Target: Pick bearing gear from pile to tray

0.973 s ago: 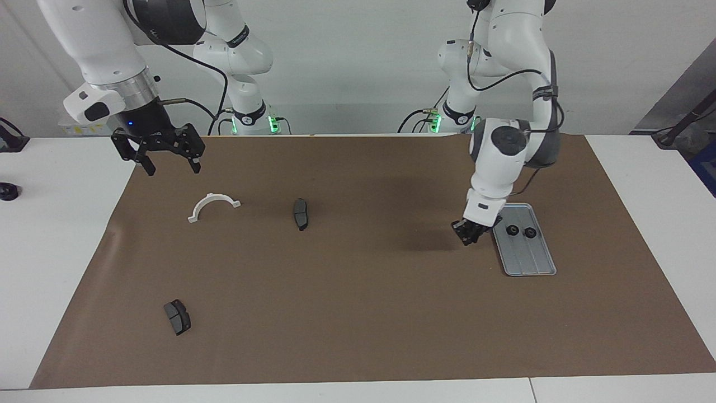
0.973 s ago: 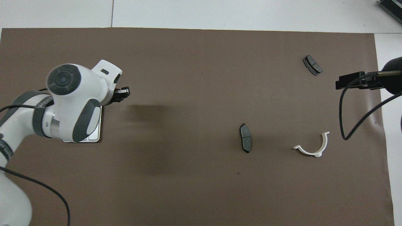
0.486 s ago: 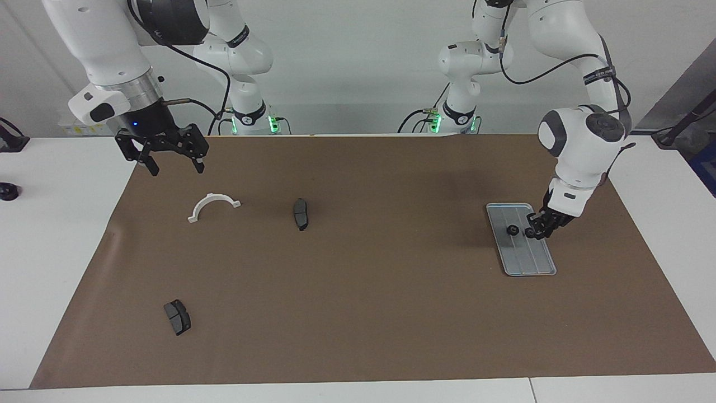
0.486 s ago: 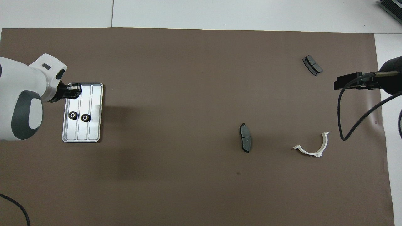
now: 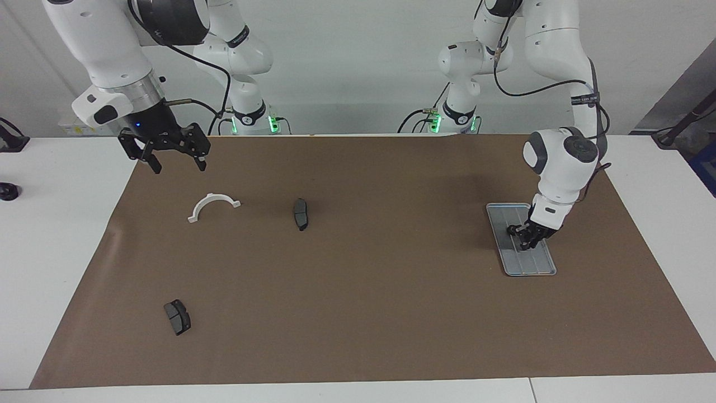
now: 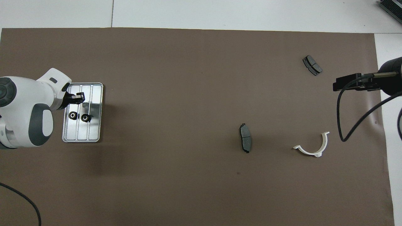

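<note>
Two small black gears (image 6: 73,115) (image 6: 85,117) are sitting side by side in the tray (image 6: 94,138). The tray lies flat on the brown mat (image 5: 391,308), close to the mat's edge at my left arm's end. My left gripper (image 5: 526,238) hangs low over the middle of the tray, tilted in from that edge. Its fingers are slightly apart, but honestly I can't tell whether there's anything between them. From the facing side it covers one of the gears and only the other (image 5: 512,229) shows.

My right gripper (image 5: 178,166) waits with its jaws spread wide and nothing in them, up over the mat's edge at the right arm's end.

Rest of the pile is scattered toward the right arm's end. The white half-ring bracket (image 5: 214,196) is under-ish that waiting gripper, one brake pad (image 5: 301,214) lies beside it toward the mat's middle, and the other brake pad (image 5: 177,317) is near the corner farthest from the robots.
</note>
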You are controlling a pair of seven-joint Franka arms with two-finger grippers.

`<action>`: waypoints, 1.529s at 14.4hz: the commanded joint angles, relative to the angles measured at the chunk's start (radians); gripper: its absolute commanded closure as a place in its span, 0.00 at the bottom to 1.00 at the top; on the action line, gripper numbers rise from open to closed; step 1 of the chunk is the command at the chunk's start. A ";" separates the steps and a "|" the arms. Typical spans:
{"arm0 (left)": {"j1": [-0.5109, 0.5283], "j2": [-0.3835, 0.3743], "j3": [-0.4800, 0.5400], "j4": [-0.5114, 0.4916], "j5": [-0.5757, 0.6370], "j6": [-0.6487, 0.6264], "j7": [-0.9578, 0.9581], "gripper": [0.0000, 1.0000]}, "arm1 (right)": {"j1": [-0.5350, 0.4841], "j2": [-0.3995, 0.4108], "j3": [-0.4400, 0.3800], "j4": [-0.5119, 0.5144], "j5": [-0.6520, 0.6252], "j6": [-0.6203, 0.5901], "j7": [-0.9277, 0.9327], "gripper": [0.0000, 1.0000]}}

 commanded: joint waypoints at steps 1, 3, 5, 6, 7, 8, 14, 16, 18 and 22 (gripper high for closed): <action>-0.012 0.002 0.008 0.014 -0.012 0.023 0.013 0.00 | -0.014 -0.023 0.005 -0.021 0.012 -0.020 -0.033 0.00; -0.021 -0.011 0.008 0.040 -0.012 -0.012 0.013 0.00 | -0.014 -0.023 0.005 -0.021 0.012 -0.020 -0.033 0.00; -0.021 -0.062 0.008 0.071 -0.002 -0.119 0.027 0.00 | -0.016 -0.023 0.005 -0.021 0.012 -0.020 -0.033 0.00; -0.021 -0.085 0.003 0.092 -0.002 -0.179 0.057 0.00 | -0.017 -0.023 0.004 -0.021 0.012 -0.020 -0.035 0.00; -0.021 -0.109 0.001 0.115 -0.002 -0.248 0.090 0.00 | -0.017 -0.023 0.004 -0.021 0.012 -0.020 -0.035 0.00; -0.024 -0.128 -0.002 0.146 -0.002 -0.320 0.104 0.00 | -0.017 -0.023 0.004 -0.021 0.012 -0.020 -0.035 0.00; -0.093 -0.260 -0.005 0.232 0.002 -0.644 0.125 0.00 | -0.017 -0.023 0.004 -0.021 0.012 -0.020 -0.033 0.00; -0.088 -0.280 -0.005 0.307 -0.004 -0.762 0.136 0.00 | -0.017 -0.023 0.004 -0.021 0.012 -0.020 -0.033 0.00; -0.081 -0.292 -0.002 0.366 -0.028 -0.843 0.141 0.00 | -0.017 -0.023 0.004 -0.021 0.012 -0.020 -0.033 0.00; -0.125 -0.318 0.021 0.383 -0.048 -0.913 0.139 0.00 | -0.017 -0.023 0.004 -0.021 0.012 -0.020 -0.033 0.00</action>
